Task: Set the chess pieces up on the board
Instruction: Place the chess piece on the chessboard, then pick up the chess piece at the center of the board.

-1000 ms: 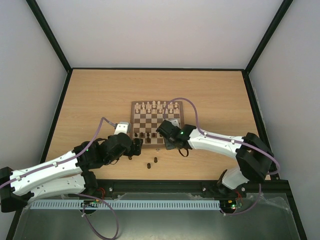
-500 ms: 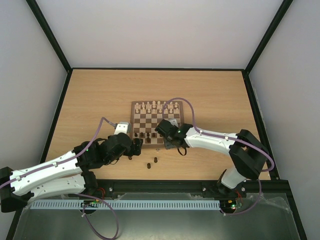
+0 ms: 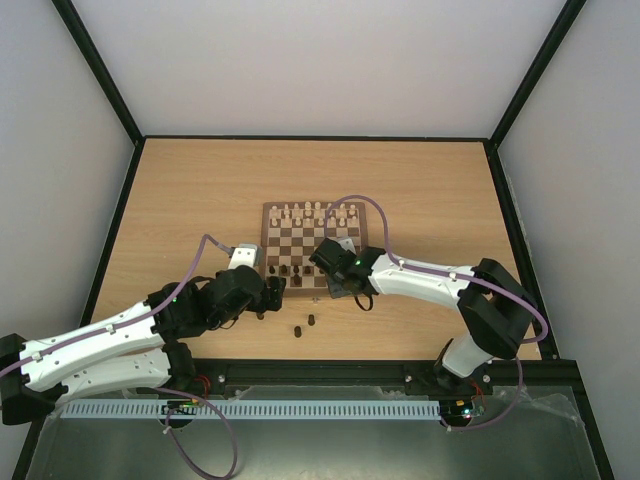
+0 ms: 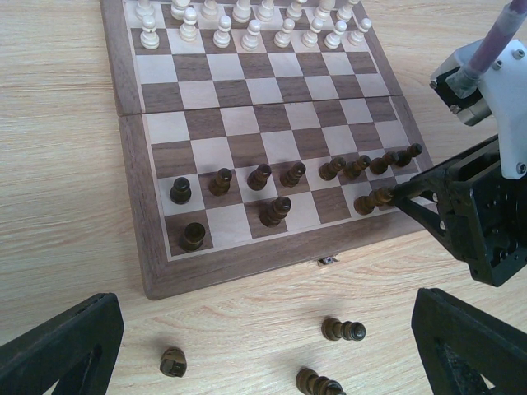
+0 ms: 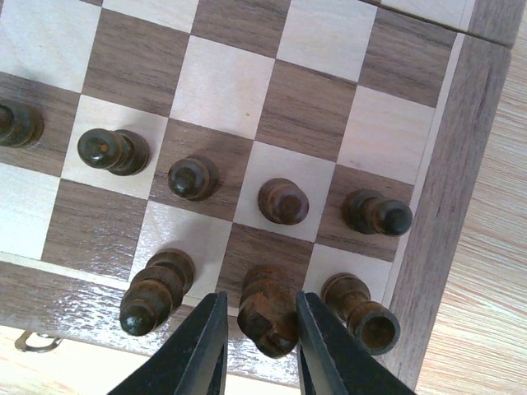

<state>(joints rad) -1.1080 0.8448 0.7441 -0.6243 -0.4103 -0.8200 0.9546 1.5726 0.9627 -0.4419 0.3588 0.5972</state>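
Note:
The board [image 3: 266, 245] lies mid-table, with cream pieces along its far rows and dark brown chess pieces [image 4: 259, 175] on its two near rows. In the right wrist view my right gripper [image 5: 259, 298] straddles a dark knight [image 5: 268, 317] that stands on a near-row square. The right finger [image 5: 317, 346] touches it and a small gap shows at the left finger. A rook [image 5: 366, 317] stands to its right. My left gripper [image 4: 263, 317] is wide open and empty above the table in front of the board, over three loose dark pieces [image 4: 343, 331].
Two loose dark pieces [image 3: 305, 325] lie on the table between the arms, just in front of the board's near edge. The right arm [image 4: 486, 206] reaches over the board's near right corner. A small metal clasp [image 4: 327, 261] sits on the board's near edge.
The right arm has shifted slightly left over the board's near right corner, then held still. The left arm has not moved.

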